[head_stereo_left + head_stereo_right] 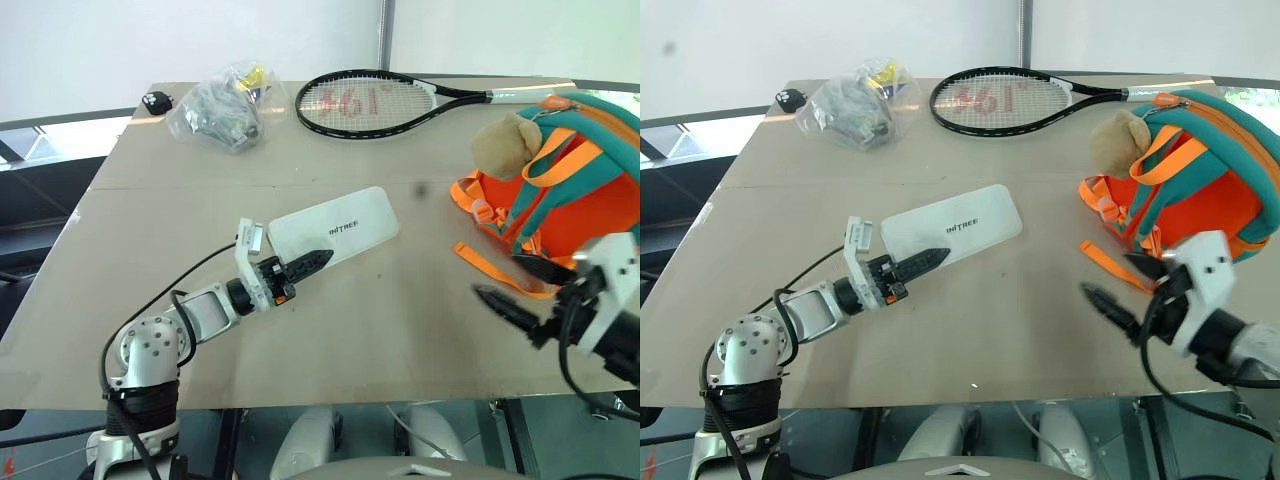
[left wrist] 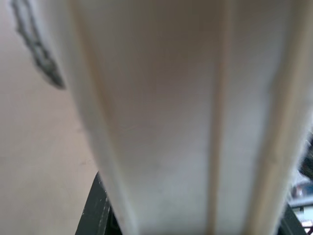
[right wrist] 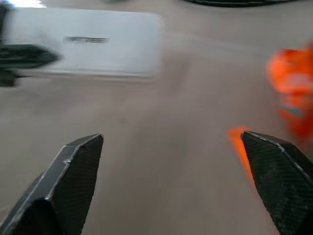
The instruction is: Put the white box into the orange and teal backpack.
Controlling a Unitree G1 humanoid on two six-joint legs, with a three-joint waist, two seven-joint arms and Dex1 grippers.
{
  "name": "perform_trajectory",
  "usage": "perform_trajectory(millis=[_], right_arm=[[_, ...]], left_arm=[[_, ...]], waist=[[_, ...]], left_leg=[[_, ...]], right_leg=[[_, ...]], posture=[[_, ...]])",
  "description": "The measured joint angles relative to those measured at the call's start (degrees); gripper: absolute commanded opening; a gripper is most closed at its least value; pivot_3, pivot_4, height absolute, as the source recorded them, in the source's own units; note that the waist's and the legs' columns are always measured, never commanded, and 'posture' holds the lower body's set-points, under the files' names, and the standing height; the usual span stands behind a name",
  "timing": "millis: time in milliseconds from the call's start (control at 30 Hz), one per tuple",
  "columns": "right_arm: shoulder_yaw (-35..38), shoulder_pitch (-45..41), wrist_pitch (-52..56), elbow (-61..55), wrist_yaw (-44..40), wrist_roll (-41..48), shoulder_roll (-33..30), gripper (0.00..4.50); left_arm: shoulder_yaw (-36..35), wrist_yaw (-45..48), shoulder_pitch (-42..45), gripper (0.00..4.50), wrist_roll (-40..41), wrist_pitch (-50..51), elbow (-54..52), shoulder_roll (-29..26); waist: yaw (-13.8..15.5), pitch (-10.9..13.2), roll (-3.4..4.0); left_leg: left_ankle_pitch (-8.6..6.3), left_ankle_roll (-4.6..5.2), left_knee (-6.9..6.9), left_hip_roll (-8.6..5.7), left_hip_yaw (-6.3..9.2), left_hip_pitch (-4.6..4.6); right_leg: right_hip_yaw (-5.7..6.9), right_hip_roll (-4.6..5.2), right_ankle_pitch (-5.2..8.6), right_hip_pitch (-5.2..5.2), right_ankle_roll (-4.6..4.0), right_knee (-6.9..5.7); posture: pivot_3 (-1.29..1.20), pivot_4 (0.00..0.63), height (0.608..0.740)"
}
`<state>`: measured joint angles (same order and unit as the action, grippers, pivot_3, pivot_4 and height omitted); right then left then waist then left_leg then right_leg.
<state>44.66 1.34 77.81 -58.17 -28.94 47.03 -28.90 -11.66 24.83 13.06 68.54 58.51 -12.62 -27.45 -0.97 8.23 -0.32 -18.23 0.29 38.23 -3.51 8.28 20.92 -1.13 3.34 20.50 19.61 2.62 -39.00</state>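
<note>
The white box (image 1: 340, 228), flat with small dark lettering on its lid, lies slantwise over the middle of the table (image 1: 380, 340). My left gripper (image 1: 316, 261) is shut on its near left end, one black finger lying across the lid. The left wrist view has the box (image 2: 171, 122) close up between the fingers. The orange and teal backpack (image 1: 575, 190) stands at the right, a tan plush bear (image 1: 505, 145) on its upper left. My right gripper (image 1: 518, 288) hangs open just in front of the backpack, nothing between its fingers (image 3: 73, 171).
A black tennis racket (image 1: 365, 103) lies at the back centre. A clear plastic bag (image 1: 220, 110) of grey and yellow items sits at the back left, with a small black object (image 1: 157, 100) beside it. Orange straps (image 1: 490, 265) trail from the backpack onto the table.
</note>
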Motion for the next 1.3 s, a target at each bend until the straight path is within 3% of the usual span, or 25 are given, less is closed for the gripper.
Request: perform_trajectory(millis=[133,400,433,467,533,667,733,900,1067,1300], right_arm=[[0.39,-1.88,1.76,1.16,7.73,-2.58,-0.08,4.43],[-15.2,-20.18,-8.39,21.16,20.46,-15.73,0.45,4.43],[-17.11,-22.0,-10.36,23.5,21.1,-17.03,1.28,3.89],[-18.05,-23.0,-11.44,24.69,21.47,-17.74,1.64,3.71],[-22.06,-25.75,-16.62,29.05,22.0,-20.82,1.95,2.88],[-25.76,-26.51,-21.74,32.86,21.55,-23.3,1.93,0.77],[-27.68,-26.87,-25.15,34.52,20.63,-25.14,1.29,0.06],[-32.87,-28.66,-34.97,39.24,11.75,-26.38,-1.32,0.06],[-36.75,-37.29,-44.68,47.1,-4.6,-22.7,-2.27,0.06],[-40.18,-43.96,-44.62,48.14,-17.75,-15.05,-1.73,0.06]], left_arm=[[2.45,5.54,2.15,1.2,-5.78,-3.04,0.96,-1.34],[5.16,10.19,3.35,1.2,-11.95,-6.12,1.45,-1.28],[5.04,10.35,2.94,1.2,-12.93,-6.93,1.26,-1.37],[5.17,10.36,2.86,1.2,-13.61,-7.19,1.23,-1.39],[5.48,10.39,1.65,1.2,-15.7,-8.37,0.22,-1.66],[5.21,9.64,-0.43,1.2,-16.62,-8.87,-0.84,-0.87],[5.0,8.63,-1.53,1.2,-16.63,-8.91,-1.95,0.13],[4.3,5.5,-1.62,1.2,-17.69,-10.57,-2.72,2.51],[2.14,2.41,3.5,1.2,-21.37,-15.61,-0.61,4.56],[-0.17,-0.53,7.61,1.2,-25.4,-20.69,3.55,6.77]], waist=[[0.02,0.0,0.0],[-0.44,0.04,0.01],[-0.47,0.04,0.01],[-0.58,0.04,0.02],[-1.05,0.05,0.02],[-1.24,0.05,0.03],[-1.26,0.05,0.03],[-1.43,0.06,0.03],[-1.55,0.08,0.03],[-1.5,0.13,0.01]], left_leg=[[0.0,0.01,-0.02,0.02,-0.05,-0.01],[0.0,0.0,-0.04,0.08,-0.11,0.08],[0.0,0.0,-0.01,0.08,-0.08,0.15],[0.0,0.0,-0.01,0.07,-0.13,0.15],[0.0,0.0,-0.01,0.04,-0.18,0.16],[0.0,0.0,0.01,0.05,-0.03,0.15],[0.0,0.0,0.04,0.05,-0.02,0.13],[0.0,0.0,0.07,0.06,-0.07,0.1],[0.0,0.0,0.1,0.07,-0.12,0.12],[0.0,0.0,0.22,0.11,0.01,0.41]], right_leg=[[-0.09,-0.04,0.0,-0.01,0.0,0.03],[-0.12,-0.09,0.0,0.11,0.0,0.01],[-0.06,-0.08,0.0,0.12,0.0,0.02],[-0.09,-0.08,0.0,0.12,0.0,0.03],[-0.13,-0.04,0.0,0.13,0.01,0.06],[0.0,-0.04,-0.01,0.13,0.01,-0.01],[-0.01,-0.05,-0.01,0.12,0.01,-0.06],[-0.05,-0.08,-0.01,0.11,0.01,-0.11],[-0.05,-0.1,-0.01,0.11,0.01,-0.08],[0.17,-0.08,-0.01,0.16,0.01,0.02]], posture=[[0.0,0.15,0.74],[0.0,0.15,0.74],[0.0,0.15,0.74],[0.0,0.15,0.74],[0.0,0.15,0.74],[0.0,0.15,0.74],[0.0,0.15,0.74],[0.0,0.15,0.74],[0.0,0.15,0.74],[0.0,0.15,0.74]])
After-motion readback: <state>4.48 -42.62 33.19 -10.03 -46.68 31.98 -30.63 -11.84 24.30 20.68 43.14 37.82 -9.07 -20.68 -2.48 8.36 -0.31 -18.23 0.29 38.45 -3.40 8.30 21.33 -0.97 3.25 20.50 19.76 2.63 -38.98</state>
